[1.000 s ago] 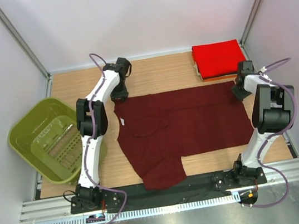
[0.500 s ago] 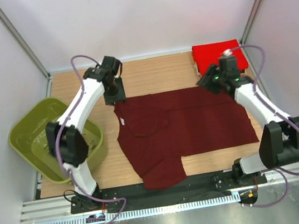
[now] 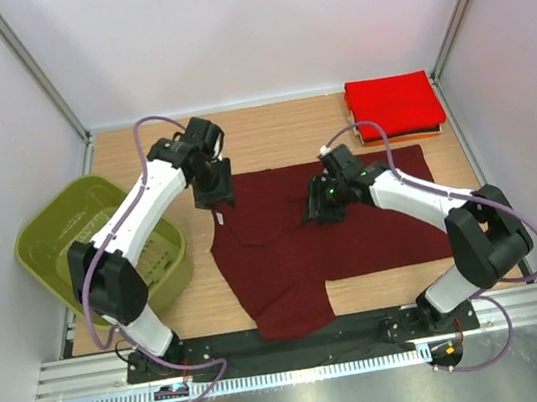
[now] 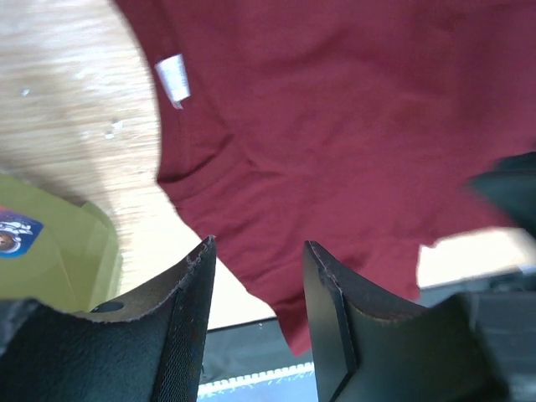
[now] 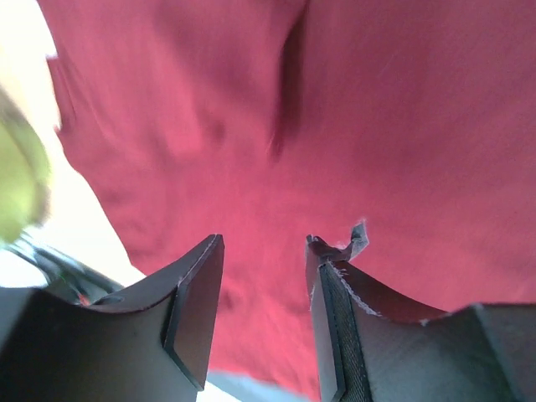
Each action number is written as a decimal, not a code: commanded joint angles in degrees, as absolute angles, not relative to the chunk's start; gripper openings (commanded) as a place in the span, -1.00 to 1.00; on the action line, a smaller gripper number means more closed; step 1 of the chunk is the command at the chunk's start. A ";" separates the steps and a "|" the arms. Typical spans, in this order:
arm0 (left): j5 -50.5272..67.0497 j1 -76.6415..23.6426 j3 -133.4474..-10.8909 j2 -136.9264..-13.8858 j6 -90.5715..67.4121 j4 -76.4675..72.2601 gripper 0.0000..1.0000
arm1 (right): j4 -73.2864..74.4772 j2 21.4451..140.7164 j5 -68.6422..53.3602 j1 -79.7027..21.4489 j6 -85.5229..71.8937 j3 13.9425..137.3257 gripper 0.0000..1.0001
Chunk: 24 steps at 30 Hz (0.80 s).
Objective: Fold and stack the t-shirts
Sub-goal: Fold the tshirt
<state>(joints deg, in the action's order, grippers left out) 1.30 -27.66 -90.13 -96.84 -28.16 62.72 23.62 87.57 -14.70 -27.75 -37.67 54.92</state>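
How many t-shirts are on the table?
4: a maroon shirt flat in the middle; a red shirt folded far right, an orange shirt and a dark shirt peeking underneath. More may hide.

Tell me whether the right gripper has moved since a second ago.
Yes. The right gripper swung left, away from the folded red stack, and now hangs over the maroon shirt, near its middle.

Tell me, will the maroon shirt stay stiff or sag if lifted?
Likely floppy: the maroon shirt lies flat with soft creases near its collar. Lifted by one edge, it would probably sag and drape. Pushed, it may bunch up on the wooden table rather than slide.
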 commanded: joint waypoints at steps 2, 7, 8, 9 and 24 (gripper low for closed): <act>7.81 -30.75 -93.61 -89.05 -23.47 65.56 -0.07 | 38.83 79.73 -7.06 -37.08 -37.52 57.32 0.02; 9.32 -41.46 -79.40 -78.77 -20.66 59.78 -0.11 | 42.97 64.46 -6.68 -38.67 -49.63 48.00 0.04; 10.01 -46.18 -73.71 -76.49 -20.22 57.94 -0.11 | 44.02 62.77 -6.16 -38.58 -50.88 47.21 0.03; 10.72 -51.19 -70.61 -73.51 -19.69 54.44 -0.12 | 47.08 60.67 -4.06 -38.15 -52.72 47.37 0.04; 1.23 -84.71 -61.61 -87.69 -23.21 34.46 -0.24 | 53.26 61.52 -6.24 -10.30 -50.19 58.26 0.04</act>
